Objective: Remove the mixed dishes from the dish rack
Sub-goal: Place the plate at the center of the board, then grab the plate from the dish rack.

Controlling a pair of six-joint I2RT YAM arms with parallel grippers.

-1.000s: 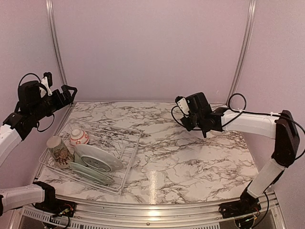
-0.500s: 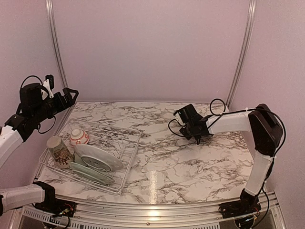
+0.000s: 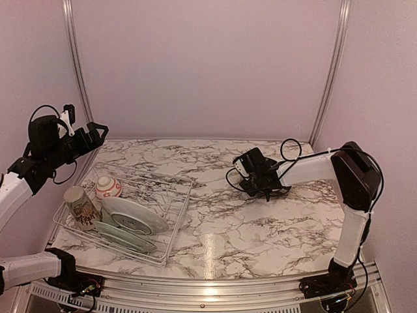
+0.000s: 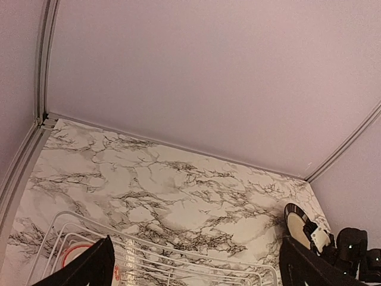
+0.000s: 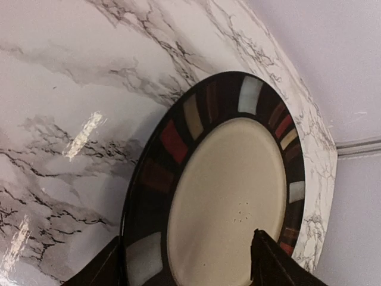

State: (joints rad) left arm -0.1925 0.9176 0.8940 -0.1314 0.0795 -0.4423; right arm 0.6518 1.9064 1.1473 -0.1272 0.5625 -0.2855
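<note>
The dish rack [image 3: 177, 210] of white wire sits at the left front of the marble table. It holds a cream mug [image 3: 81, 207], a small red-and-white bowl [image 3: 107, 188] and two pale green plates [image 3: 133, 215]. A black-rimmed plate [image 5: 232, 179] with coloured patches and a cream centre lies on the table at the back right. My right gripper [image 5: 190, 265] is low over its near rim, open, one finger on each side of the rim. My left gripper [image 3: 98, 134] hangs open high above the rack's far left corner, with nothing in it.
The rack's far wires [image 4: 178, 253] and the bowl's red rim [image 4: 74, 259] show at the bottom of the left wrist view. A metal rail [image 3: 75, 72] runs up the back left corner, another [image 3: 332, 72] at the back right. The right arm [image 3: 352, 169] arches over the table's right side.
My right arm has dropped to the table and drawn a little left, and its jaws have gone from shut to open around the plate's rim. The left arm has barely moved.
</note>
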